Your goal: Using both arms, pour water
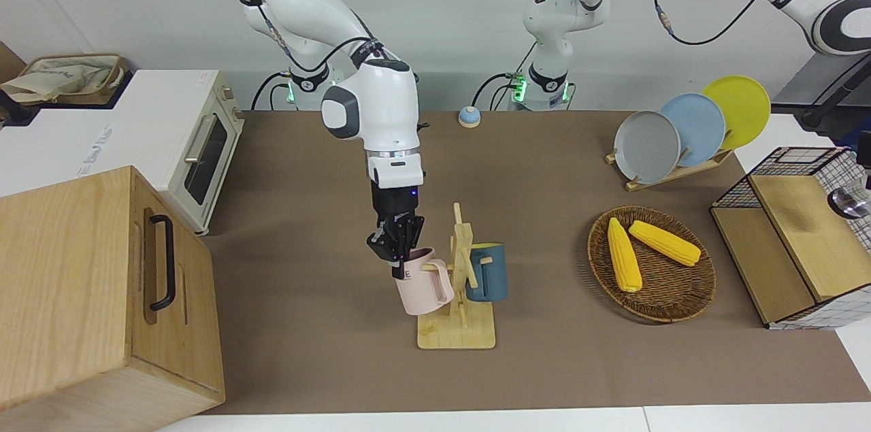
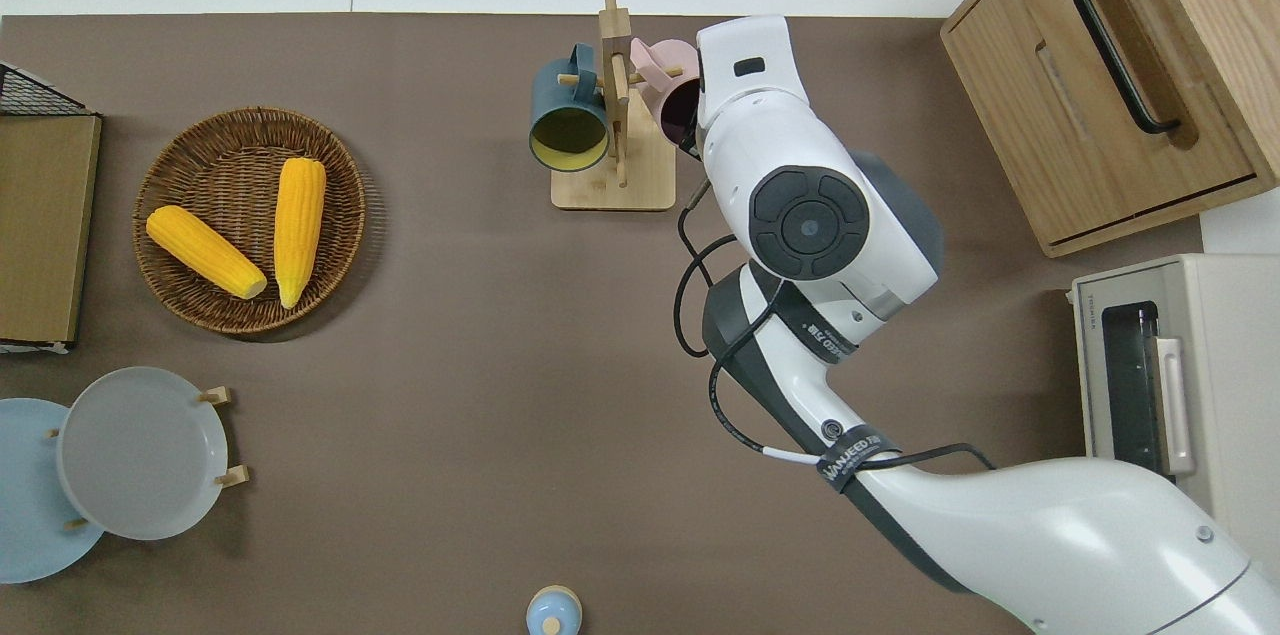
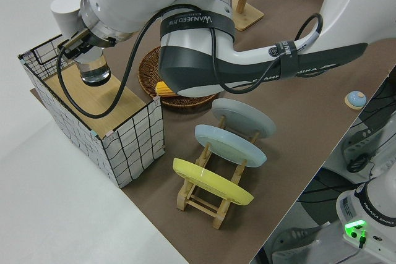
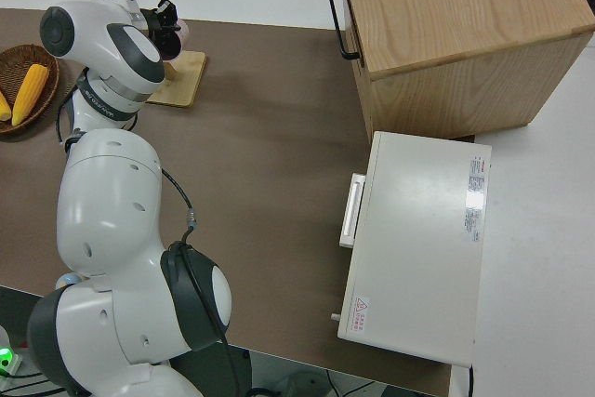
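Observation:
My right gripper (image 1: 399, 250) reaches down beside a wooden mug rack (image 1: 463, 262) and is shut on the rim of a pink mug (image 1: 423, 286). The mug hangs tilted on the rack (image 2: 612, 115), its handle against a peg. A blue mug (image 1: 487, 273) hangs on the rack's opposite side. My left gripper (image 3: 82, 45) is over a wire-framed wooden box (image 3: 133, 137) at the left arm's end of the table. It is shut on a white cylinder with a clear end (image 3: 94, 71), largely hidden by the arm. I see no water in any view.
A wicker basket (image 1: 701, 289) with two corn cobs lies between the rack and the wire box. Three plates stand in a rack (image 1: 680, 126) nearer to the robots. A wooden cabinet (image 1: 88, 282) and a toaster oven (image 1: 197, 146) fill the right arm's end. A small bell (image 1: 469, 116) sits near the robots.

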{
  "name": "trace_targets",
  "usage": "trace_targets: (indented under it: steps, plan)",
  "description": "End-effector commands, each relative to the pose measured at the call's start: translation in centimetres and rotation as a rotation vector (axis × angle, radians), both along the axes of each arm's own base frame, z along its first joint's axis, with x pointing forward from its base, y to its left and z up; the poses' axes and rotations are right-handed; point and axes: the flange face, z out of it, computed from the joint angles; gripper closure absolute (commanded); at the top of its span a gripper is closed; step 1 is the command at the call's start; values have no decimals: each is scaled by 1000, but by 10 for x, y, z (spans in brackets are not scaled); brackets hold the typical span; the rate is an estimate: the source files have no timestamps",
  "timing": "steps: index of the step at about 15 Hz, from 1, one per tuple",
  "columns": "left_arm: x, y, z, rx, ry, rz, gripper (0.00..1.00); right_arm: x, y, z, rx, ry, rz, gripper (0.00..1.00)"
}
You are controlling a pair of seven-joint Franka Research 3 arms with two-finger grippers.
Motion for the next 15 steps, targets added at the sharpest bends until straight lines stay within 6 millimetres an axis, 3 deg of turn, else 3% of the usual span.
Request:
trace_targets:
  steps: [1, 6, 15]
  plan:
    - [-8, -11, 31, 2, -4, -3, 1000, 0, -6, -6, 12, 30, -21, 950]
    - [-15, -14, 43, 5, 13, 1, 1000, 0, -8, -7, 51, 40, -90, 953]
    - [-27, -48, 85, -34, 19, 19, 1000, 4, -22, 7, 46, 21, -107, 971]
